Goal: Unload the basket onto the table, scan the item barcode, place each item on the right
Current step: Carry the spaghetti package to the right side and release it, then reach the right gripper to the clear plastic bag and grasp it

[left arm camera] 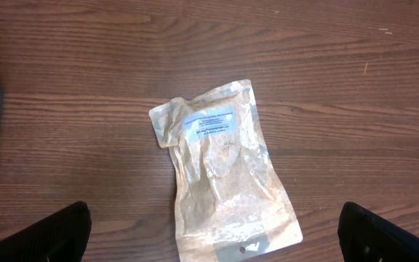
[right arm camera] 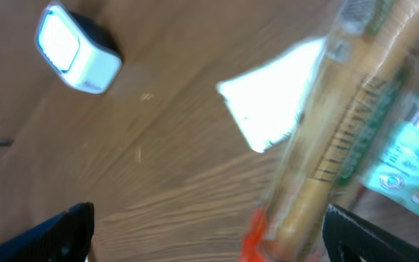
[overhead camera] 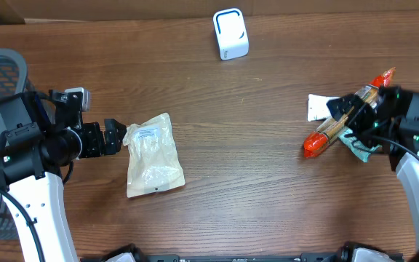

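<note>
The pouch [overhead camera: 153, 155] lies flat on the table [overhead camera: 253, 182], left of centre in the overhead view, and nothing grips it. The left gripper [overhead camera: 118, 136] sits just beside its upper left corner with jaws spread wide and empty. In the left wrist view the pouch lies between the two fingers, its label [left arm camera: 208, 121] facing up; the print is too small to tell if it carries a barcode.

At the right edge the right gripper [right arm camera: 209, 236] is also released, jaws wide, above a pile: a long packet [overhead camera: 344, 120], a white card [overhead camera: 317, 108] and a teal packet [overhead camera: 358, 145]. It holds none of them.

The scanner [overhead camera: 230, 33] stands at top centre, well apart from both.

The step in hand looks like the pickup of an item from the pile. Next, the right jaws likely need to close on an edge, lift, and bring the code face to the scanner's window.
</note>
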Action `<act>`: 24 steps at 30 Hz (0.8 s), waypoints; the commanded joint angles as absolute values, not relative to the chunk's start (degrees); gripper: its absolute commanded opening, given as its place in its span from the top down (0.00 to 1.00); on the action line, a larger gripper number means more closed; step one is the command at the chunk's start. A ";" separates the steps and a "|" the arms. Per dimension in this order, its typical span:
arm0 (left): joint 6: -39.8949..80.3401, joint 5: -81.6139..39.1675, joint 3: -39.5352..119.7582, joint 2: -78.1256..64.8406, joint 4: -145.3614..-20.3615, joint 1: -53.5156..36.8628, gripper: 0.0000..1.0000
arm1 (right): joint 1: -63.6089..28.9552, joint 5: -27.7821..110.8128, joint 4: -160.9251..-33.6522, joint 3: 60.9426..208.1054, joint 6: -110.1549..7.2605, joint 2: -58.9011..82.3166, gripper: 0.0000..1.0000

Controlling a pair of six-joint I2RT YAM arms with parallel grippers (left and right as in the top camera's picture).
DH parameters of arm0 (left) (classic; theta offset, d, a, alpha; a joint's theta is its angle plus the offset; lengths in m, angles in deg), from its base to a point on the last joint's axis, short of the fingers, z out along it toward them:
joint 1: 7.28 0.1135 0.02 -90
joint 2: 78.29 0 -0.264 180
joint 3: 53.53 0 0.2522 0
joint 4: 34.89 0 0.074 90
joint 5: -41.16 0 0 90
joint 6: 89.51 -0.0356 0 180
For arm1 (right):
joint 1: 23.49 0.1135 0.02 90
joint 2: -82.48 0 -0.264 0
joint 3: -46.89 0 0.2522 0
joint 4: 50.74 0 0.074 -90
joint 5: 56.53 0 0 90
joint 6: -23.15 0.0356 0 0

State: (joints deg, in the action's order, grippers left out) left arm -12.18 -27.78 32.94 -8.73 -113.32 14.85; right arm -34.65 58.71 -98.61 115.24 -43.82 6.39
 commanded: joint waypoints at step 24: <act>-13.69 -26.95 33.14 -8.60 -113.10 14.66 0.01 | 4.98 79.19 -80.84 126.40 -45.15 -21.29 0.05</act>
